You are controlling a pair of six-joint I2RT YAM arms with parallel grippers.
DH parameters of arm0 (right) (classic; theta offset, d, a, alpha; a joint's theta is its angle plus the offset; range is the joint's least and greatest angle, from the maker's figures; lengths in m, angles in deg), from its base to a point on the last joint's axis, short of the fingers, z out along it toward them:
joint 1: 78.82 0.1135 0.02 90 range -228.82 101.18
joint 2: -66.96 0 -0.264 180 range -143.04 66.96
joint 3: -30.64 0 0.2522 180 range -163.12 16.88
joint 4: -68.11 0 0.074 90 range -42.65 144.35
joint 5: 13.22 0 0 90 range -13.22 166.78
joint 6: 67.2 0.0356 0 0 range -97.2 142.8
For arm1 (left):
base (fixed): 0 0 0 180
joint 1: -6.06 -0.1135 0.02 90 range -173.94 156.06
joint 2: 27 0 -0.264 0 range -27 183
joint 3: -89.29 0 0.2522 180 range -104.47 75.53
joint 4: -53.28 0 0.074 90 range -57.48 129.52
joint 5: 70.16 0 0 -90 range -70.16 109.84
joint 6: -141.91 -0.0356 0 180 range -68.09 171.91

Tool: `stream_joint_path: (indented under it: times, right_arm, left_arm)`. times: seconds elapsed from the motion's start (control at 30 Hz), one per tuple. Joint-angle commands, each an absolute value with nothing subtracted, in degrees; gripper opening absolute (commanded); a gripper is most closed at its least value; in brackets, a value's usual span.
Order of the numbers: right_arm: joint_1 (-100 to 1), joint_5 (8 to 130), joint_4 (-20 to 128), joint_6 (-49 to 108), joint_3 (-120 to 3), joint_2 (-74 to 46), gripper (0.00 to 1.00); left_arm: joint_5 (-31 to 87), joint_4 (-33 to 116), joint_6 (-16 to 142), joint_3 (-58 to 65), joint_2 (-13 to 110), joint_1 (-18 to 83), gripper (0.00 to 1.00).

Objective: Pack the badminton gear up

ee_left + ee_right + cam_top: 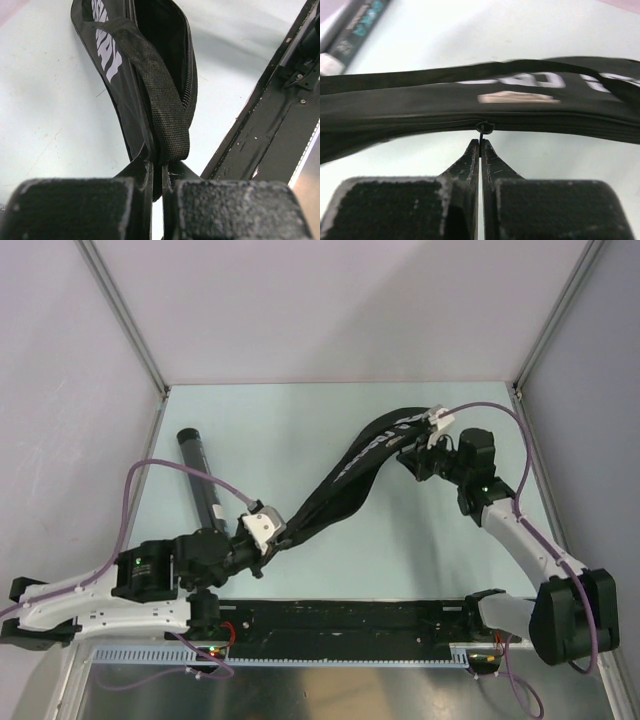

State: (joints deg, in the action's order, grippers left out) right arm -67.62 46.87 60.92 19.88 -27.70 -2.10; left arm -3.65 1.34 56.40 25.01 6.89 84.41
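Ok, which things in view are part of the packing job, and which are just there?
Job: black racquet bag, its zipper pull pinched by the right gripper, its narrow end held by the left gripper; black tube on the table.
Just there: black base rail; purple cables.

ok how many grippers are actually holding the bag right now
2. The left gripper is shut on the bag at its narrow end, lower left in the top view; the right gripper pinches the zip pull on the wide end, upper right. Neither is hidden.
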Motion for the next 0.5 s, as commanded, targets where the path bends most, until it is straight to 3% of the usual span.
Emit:
stream_joint_path:
  times: [0.0,0.47]
  right_arm:
    - [-59.70,46.50,60.40,22.10,-27.15,3.57,0.00]
    - [-38.11,49.60,51.23,29.55,-26.29,16.99,0.00]
  left_arm:
    - [-7.78,5.14,55.57,22.56,10.09,84.15,0.00]
    - [-4.51,12.21,58.92,21.29,21.68,81.41,0.00]
